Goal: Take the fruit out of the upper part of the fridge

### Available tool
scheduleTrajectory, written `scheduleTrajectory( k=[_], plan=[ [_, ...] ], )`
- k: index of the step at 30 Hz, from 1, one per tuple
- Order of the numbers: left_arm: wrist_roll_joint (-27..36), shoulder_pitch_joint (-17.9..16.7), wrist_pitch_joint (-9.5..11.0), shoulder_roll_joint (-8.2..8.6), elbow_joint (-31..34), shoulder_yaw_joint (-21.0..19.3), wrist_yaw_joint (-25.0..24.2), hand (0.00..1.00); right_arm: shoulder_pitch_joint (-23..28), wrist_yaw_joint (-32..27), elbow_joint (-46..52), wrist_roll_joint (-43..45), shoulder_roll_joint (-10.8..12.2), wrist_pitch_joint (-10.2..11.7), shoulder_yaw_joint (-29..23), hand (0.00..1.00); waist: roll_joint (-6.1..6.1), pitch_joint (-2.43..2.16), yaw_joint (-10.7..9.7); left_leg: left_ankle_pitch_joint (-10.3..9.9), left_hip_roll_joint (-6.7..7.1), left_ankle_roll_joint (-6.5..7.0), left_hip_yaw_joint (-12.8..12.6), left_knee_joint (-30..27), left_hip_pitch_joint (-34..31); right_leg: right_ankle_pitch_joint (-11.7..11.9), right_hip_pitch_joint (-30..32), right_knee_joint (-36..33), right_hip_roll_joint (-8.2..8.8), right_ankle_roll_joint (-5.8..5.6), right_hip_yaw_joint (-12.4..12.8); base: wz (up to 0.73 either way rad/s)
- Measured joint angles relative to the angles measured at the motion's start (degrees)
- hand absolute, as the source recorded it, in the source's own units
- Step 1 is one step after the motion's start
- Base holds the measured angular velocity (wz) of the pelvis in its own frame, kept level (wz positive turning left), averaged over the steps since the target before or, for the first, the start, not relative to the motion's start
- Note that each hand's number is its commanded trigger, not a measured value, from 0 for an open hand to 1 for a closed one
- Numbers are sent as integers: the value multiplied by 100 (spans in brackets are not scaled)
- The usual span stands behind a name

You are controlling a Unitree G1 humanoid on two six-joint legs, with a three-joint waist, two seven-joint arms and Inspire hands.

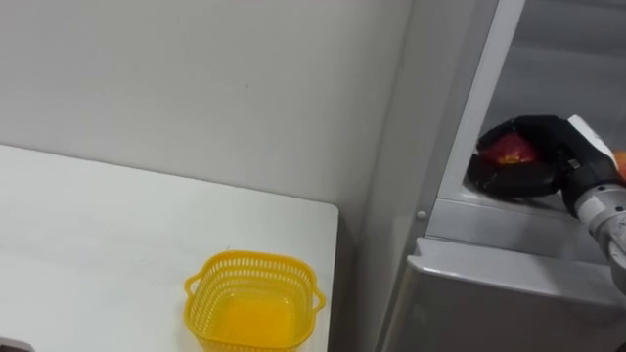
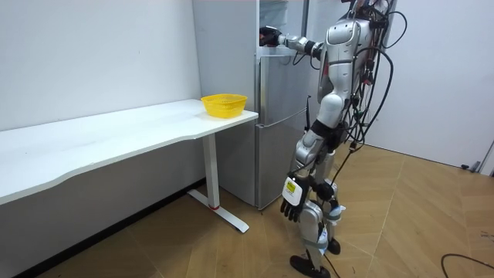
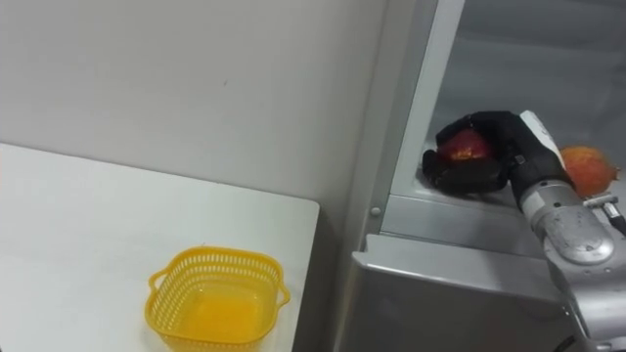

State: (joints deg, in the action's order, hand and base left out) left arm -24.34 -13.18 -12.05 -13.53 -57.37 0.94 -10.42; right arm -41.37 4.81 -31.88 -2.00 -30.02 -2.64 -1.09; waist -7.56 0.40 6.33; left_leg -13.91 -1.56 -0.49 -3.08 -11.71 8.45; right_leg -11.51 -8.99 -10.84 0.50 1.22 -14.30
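the right hand (image 3: 509, 142) was reached into the open upper part of the fridge (image 3: 460, 269), its dark fingers curled round a red fruit (image 3: 467, 147) so that the fruit showed only between them. the grasp looked closed from above and the side, most likely because a round, smooth fruit would roll out of a looser hold. whether the fruit was lifted or resting on the fridge shelf (image 3: 440, 207) could not be told, as the hand's lower part covered its underside. a second fruit (image 3: 587, 168), orange and red, lay on the same shelf just beside the wrist on its right side, apart from the fingers, so the arm would have needed to draw back with care not to knock it. to the left of the fridge, a yellow basket (image 3: 220, 254) stood near the corner of the white surface (image 3: 78, 225), empty and with its mouth upward; it seemed set there, close to the fridge, as the place for what came out of it, though the task names no goal. in the room view the robot stood upright, facing the fridge with the surface's end on its left, the right arm raised to about shoulder height toward the upper compartment. the left hand (image 2: 292, 207) hung low at its side, idle, and kept clear of the fridge. the retrieval seemed at the grasping step, with the fruit not yet out.
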Motion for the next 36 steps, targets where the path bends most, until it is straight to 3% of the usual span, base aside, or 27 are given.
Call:
scheduleTrajectory(
  k=[5, 7, 11, 16, 17, 18, 20, 24, 28, 36],
  plan=[
    [2, -17, 87, -1, 2, -26, 15, 0, 155, -122, 448, 54, -1, -74, 88, 100, -16, -22, -35, 0, 4, 0, -5, -2, -5, 0, 18, 14, 1, 0, 8, 0],
    [2, -18, 158, -1, 1, -30, 24, 0, 499, -202, 1051, 110, 2, -78, 67, 100, -12, -54, -48, 2, 6, 0, -6, -8, -11, 0, 31, 14, 3, 0, 5, 0],
    [3, -12, 240, 0, -50, -19, 31, 0, 907, -307, 1694, 265, 65, -86, 40, 100, 65, -75, -72, 2, 8, 1, -8, -7, 41, 0, -13, 24, 2, 0, 23, -3],
    [3, -17, 333, 35, -180, -15, 75, 0, 1500, -510, 2852, 735, 259, -117, 21, 100, 230, -37, -115, 2, 1, 1, -154, 23, 95, 0, 8, 19, -4, 0, 146, -14],
    [3, -14, 342, 35, -190, -17, 101, 0, 1590, -540, 3009, 804, 287, -117, 16, 100, 238, -41, -148, 2, 2, 1, -154, 25, 75, 0, 24, 18, -3, 0, 145, -4],
    [3, -27, 363, 38, -190, -21, 160, 0, 1781, -582, 3331, 912, 314, -113, -2, 100, 268, -75, -181, 2, 2, 1, -163, 27, 16, 0, 94, 3, -2, 0, 147, 0],
    [2, -45, 384, 57, -170, -28, 248, 0, 2005, -660, 3712, 922, 342, -111, -12, 100, 310, -81, -257, 3, 4, 2, -175, 29, -3, 4, 121, -1, 1, 5, 155, 0],
    [2, -94, 563, 86, -215, -53, 329, 0, 2381, -1044, 4384, 1272, 663, -85, -21, 100, 361, -84, -290, 3, -5, 2, -214, 23, 19, 5, 117, -3, -5, 7, 176, -3],
    [1, -36, 732, 173, -341, -65, 363, 0, 2561, -1329, 4854, 1408, 829, 329, -17, 100, 373, -71, -283, 3, -7, 2, -221, 24, 9, 5, 167, -32, -4, 7, 192, 0],
    [67, -21, 756, 172, -492, 112, 382, 0, 2640, -1783, 5522, 1862, 1178, 591, 175, 100, 394, -53, -283, 2, -10, 3, -260, 16, -83, 5, 234, -94, -4, 7, 229, -3]
  ],
)
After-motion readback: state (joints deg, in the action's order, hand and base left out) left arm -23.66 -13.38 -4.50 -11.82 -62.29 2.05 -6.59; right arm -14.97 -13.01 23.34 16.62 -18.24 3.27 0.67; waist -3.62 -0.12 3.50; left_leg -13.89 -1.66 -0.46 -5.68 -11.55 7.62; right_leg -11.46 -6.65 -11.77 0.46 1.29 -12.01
